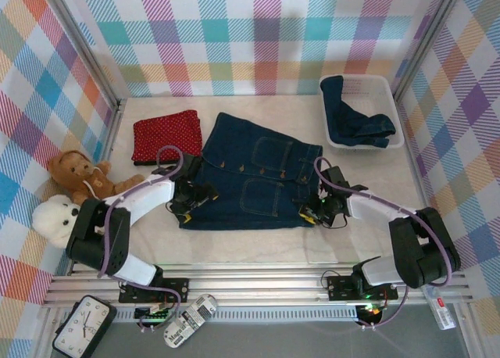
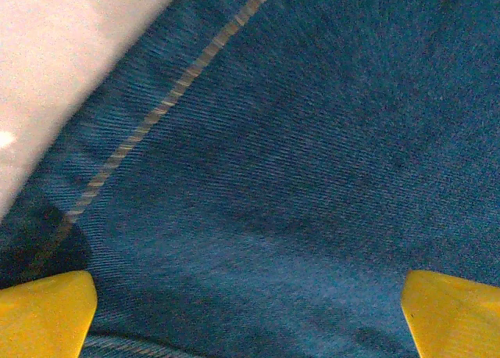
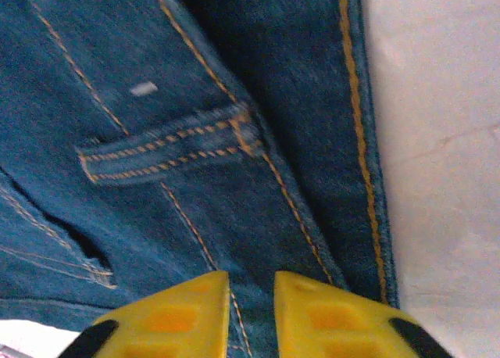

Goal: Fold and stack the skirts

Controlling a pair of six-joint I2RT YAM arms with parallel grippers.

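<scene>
While poised to fold, flanks denim skirt (image 1: 250, 170): left end effector (image 2: 250, 305) spread at 8 o'clock, right end effector (image 3: 251, 286) at 4 o'clock nearly pressed together, grip unclear.

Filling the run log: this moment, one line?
left gripper open over denim skirt | right gripper jaws narrow at skirt edge, grip unclear | red skirt folded

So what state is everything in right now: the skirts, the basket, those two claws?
denim skirt: spread flat on the table, unfolded.
red dotted skirt: folded, lying apart at the back left.
dark blue skirt: crumpled inside the basket.
basket: upright, holding that skirt.
left gripper: wide open over the denim.
right gripper: fingers nearly together at the denim's edge; grip unclear.
</scene>
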